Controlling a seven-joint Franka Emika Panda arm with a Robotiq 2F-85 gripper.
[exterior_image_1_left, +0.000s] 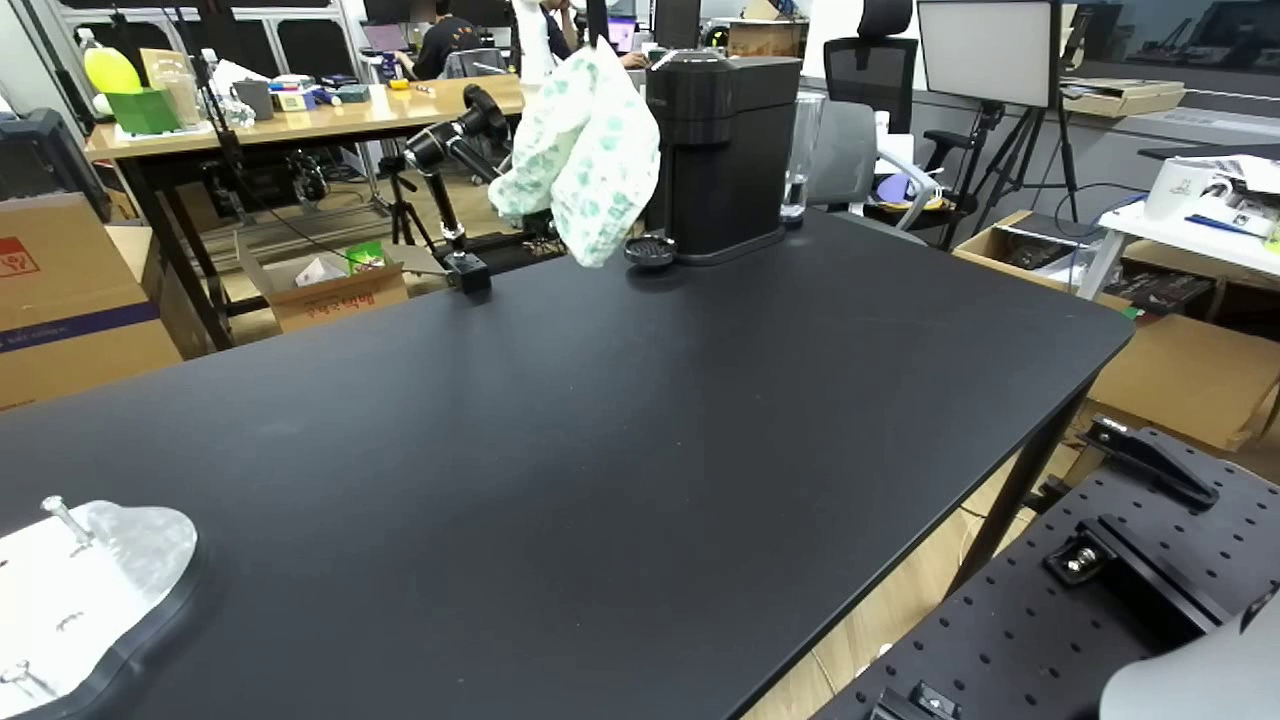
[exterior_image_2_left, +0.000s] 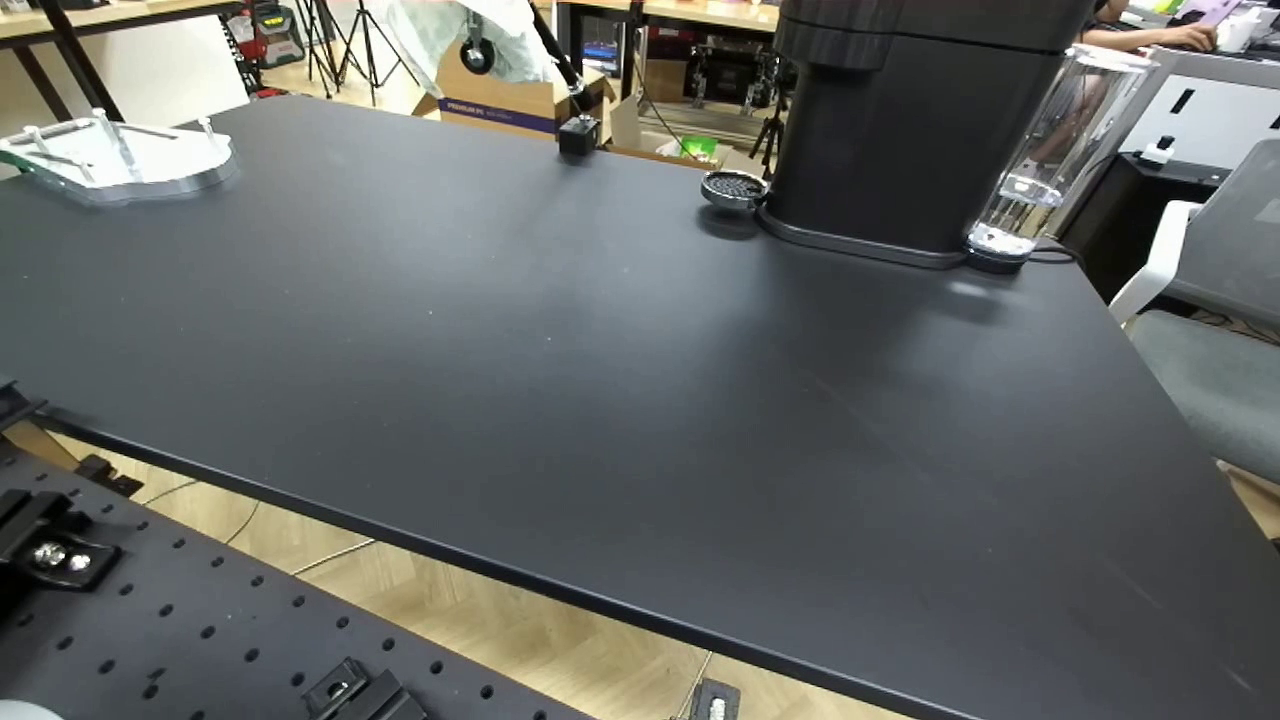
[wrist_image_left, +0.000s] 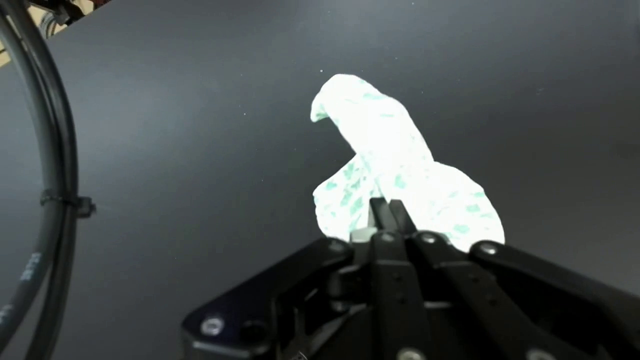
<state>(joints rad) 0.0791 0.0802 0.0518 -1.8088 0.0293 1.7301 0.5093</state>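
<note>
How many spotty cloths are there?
1. The cloth, white with green spots, hangs from the shut jaws above the black table. All three views show that same one; another could be hidden behind the black machine.

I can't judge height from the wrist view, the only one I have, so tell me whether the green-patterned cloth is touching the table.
Observer: It isn't: in an exterior view the green-patterned cloth hangs in the air, its lower end clear of the table.
Operator: Name the biggest thing standing on the table outside my picture.
Observer: A black coffee machine, visible in both exterior views.
Operator: Tell me what stands right against it.
Observer: In an exterior view, a tall clear water tank stands on the side opposite its round drip tray.
</note>
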